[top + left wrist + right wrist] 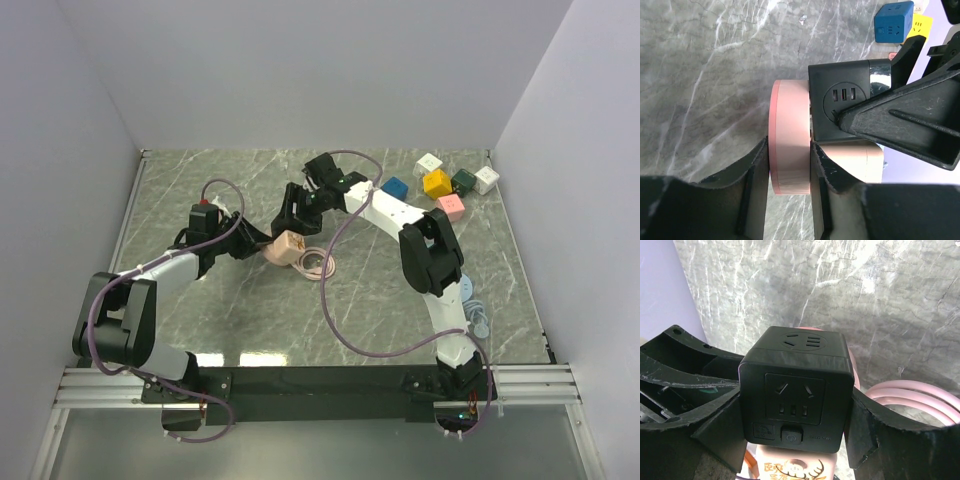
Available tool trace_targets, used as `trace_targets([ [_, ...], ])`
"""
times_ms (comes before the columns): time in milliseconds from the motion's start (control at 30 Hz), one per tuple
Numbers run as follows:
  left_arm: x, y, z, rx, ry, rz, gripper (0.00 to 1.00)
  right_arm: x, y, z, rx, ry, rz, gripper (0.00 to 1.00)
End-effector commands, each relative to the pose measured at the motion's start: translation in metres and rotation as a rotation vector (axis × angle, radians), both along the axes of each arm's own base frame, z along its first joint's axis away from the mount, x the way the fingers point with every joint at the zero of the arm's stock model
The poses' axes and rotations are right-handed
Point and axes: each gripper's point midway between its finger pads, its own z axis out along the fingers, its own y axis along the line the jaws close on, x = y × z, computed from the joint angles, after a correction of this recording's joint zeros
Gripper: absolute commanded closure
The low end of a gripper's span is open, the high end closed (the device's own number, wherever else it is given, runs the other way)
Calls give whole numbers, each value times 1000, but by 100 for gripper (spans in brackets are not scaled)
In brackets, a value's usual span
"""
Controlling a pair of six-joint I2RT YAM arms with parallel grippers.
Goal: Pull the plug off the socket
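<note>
Right, my left gripper (790, 156) is closed across the pink plug (789, 115), which is seated in one face of the black socket (795, 375). My right gripper (795, 416) clamps that socket near the middle of the table (250, 310). The plug looks rigid, light and smooth, and is probably tight in its seat, so its flat faces are the hold. It stands edge-on, its long axis upright, with the prongs pointing into the socket.

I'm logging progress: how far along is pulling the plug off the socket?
Done: both grips look set. The left gripper clamps the pink plug, and the right gripper clamps the black cube socket. In hand: the two-handed hold, with the black cube sitting flush against the pink plug, so they are not yet apart. Remaining: pull them apart.
</note>
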Motion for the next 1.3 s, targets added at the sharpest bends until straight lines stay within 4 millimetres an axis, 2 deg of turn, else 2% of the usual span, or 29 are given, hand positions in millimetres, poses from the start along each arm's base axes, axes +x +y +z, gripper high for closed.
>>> trace_targets([
  [0,-2,2,-14,63,19,-13,91,-7,28,92,253,-72,74,100],
  [33,-1,4,-15,75,22,-5,98,-8,27,93,262,-62,82,100],
  [100,-2,8,-20,100,35,-2,99,-8,22,92,261,-46,96,100],
  [200,-6,15,-28,152,59,5,99,6,-8,96,256,-34,105,100],
  [233,-8,17,-32,165,72,8,100,20,-27,98,255,-39,79,100],
  [267,-9,19,-34,177,76,14,99,21,-42,95,230,-25,87,100],
  [333,-11,21,-40,190,85,5,100,35,-62,105,218,-56,60,100],
  [367,-12,20,-40,189,85,2,99,45,-80,106,210,-65,34,100],
  [467,-14,21,-42,189,93,1,99,51,-94,112,195,-88,3,100],
  [533,-11,18,-39,177,90,0,99,46,-90,108,191,-67,-17,100],
  [567,-9,18,-37,174,88,-1,99,39,-80,98,186,-57,-7,100],
  [633,-2,14,-31,155,81,-3,99,34,-70,93,138,-84,-56,100],
  [667,1,12,-29,149,78,-7,99,27,-61,83,120,-69,-82,100],
  [700,8,10,-23,140,67,-4,99,11,-45,86,105,-86,-78,100],
  [733,10,8,-21,135,68,-5,99,10,-40,81,69,-116,-121,100],
  [767,10,7,-21,131,82,-8,99,8,-31,85,96,-130,-147,100],
  [800,16,5,-14,126,68,-7,99,-2,-29,77,80,-117,-155,100],
  [867,22,5,-10,129,63,-6,99,-7,-26,75,68,-116,-161,100],
  [933,23,6,-11,138,69,-3,99,5,-43,79,54,-138,-188,100],
  [1000,21,8,-12,146,73,2,99,16,-62,92,68,-159,-175,100],
  [1033,20,9,-12,148,71,4,99,34,-86,97,72,-166,-211,100],
  [1067,20,10,-12,146,69,7,99,39,-97,105,75,-174,-200,100],
  [1133,14,9,-12,136,71,6,99,58,-126,106,40,-187,-251,100],
  [1167,13,9,-11,132,67,9,99,72,-154,110,-1,-201,-293,100],
  [1233,10,8,-11,121,72,10,99,94,-190,93,-95,-198,-376,100],
  [1267,10,8,-11,114,73,15,99,109,-216,82,-134,-174,-438,100],
])
